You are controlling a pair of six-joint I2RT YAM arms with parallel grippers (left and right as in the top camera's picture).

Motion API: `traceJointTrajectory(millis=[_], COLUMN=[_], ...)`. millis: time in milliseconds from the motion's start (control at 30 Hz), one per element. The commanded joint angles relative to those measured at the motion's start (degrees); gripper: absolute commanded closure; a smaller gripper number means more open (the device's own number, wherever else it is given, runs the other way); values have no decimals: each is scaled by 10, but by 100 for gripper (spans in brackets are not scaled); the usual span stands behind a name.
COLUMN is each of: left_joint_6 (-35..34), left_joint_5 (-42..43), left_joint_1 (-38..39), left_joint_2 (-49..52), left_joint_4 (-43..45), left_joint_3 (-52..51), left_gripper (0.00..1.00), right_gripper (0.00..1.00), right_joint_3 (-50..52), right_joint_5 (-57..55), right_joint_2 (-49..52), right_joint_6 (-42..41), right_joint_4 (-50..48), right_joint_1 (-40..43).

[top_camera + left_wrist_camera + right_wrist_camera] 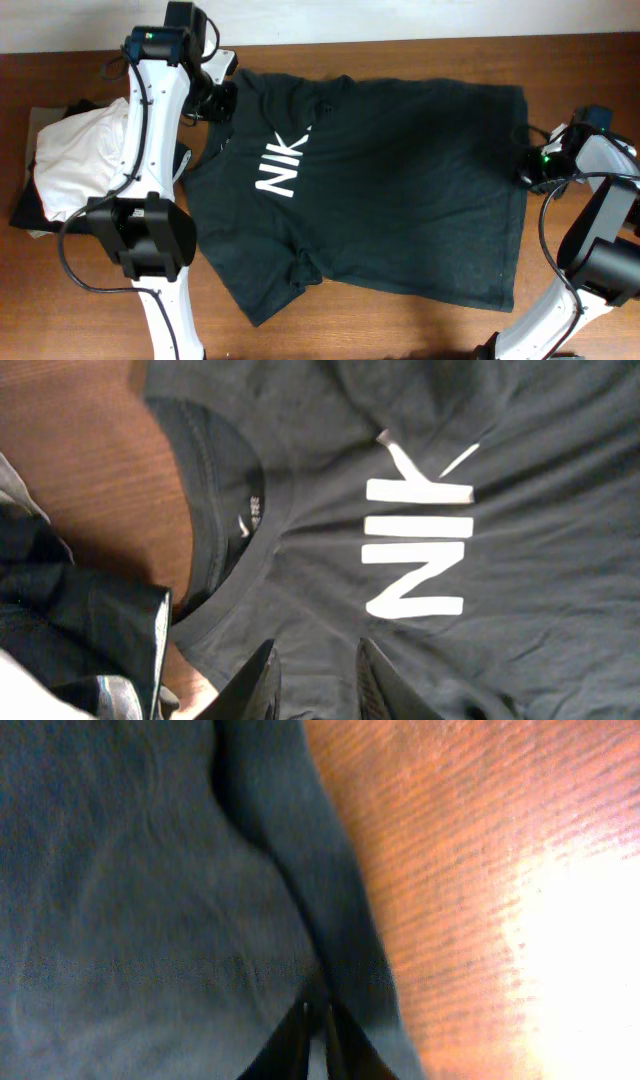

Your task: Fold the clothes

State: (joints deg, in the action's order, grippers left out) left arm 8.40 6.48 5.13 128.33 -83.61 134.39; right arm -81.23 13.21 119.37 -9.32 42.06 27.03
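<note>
T-shirt [400, 190] flat on bench [400, 50]; right pincer [320, 1032] pinches hem [330, 920] thinly, left pincer [315, 690] spread; hem could slip free on lifting.

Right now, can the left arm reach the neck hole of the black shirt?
Probably yes. The left gripper hangs open right over the T-shirt, close beside its collar, and nothing lies between them. The white shirt sits off to the side, out of the way.
</note>
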Motion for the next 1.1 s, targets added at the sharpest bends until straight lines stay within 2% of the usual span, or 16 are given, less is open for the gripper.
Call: traceJointTrajectory(millis=[0, 33, 100, 200, 267, 300, 400, 467, 567, 633, 733, 800, 833, 900, 967, 1067], left_joint_6=[3, 3, 3, 3, 3, 3, -1, -28, -54, -94, -134, -133, -133, -133, -131, -121], left_joint_5=[2, 2, 2, 2, 2, 2, -2, -26, -67, -115, -118, -110, -75, -37, -10, 17], left_joint_1=[17, 23, 27, 27, 27, 27, 27, 27, 27, 27, 26, 26, 26, 17, 3, -17], left_joint_2=[-4, -4, -4, -4, -4, -4, -11, -77, -202, -289, -382, -396, -393, -388, -386, -351], left_joint_4=[-26, -35, -49, -50, -52, -62, -123, -131, -131, -131, -91, 27, 101, 187, 227, 299], left_joint_3=[47, 47, 47, 47, 47, 47, 51, 54, 23, -104, -364, -509, -586, -672, -712, -773], left_gripper=[71, 71, 71, 67, 66, 66, 66, 65, 61, 57, 50, 42, 38, 37, 36, 36], right_gripper=[91, 93, 96, 96, 50, 45, 43, 37, 18, 16, 8, 8, 8, 11, 12, 11], right_joint_3=[3, 3, -17, -138, -210, -276, -437, -530, -556, -556, -474, -324, -221, -51, 75, 171], right_joint_5=[-99, -144, -156, -10, 66, 88, 176, 205, 207, 206, 144, 67, 57, 9, -10, -24], right_joint_2=[61, 77, 79, 79, 77, 71, 19, -56, -174, -207, -206, -203, -198, -183, -176, -176], right_joint_6=[-87, -99, -99, -57, -2, 3, 33, 24, 3, 3, -32, -32, -32, -40, -62, -63], right_joint_4=[-19, -37, -61, -44, 6, 71, 218, 317, 445, 529, 553, 516, 476, 390, 313, 256], right_joint_1=[-8, 7, 54, 105, 107, 107, 107, 105, 105, 105, 101, 101, 106, 124, 153, 192])
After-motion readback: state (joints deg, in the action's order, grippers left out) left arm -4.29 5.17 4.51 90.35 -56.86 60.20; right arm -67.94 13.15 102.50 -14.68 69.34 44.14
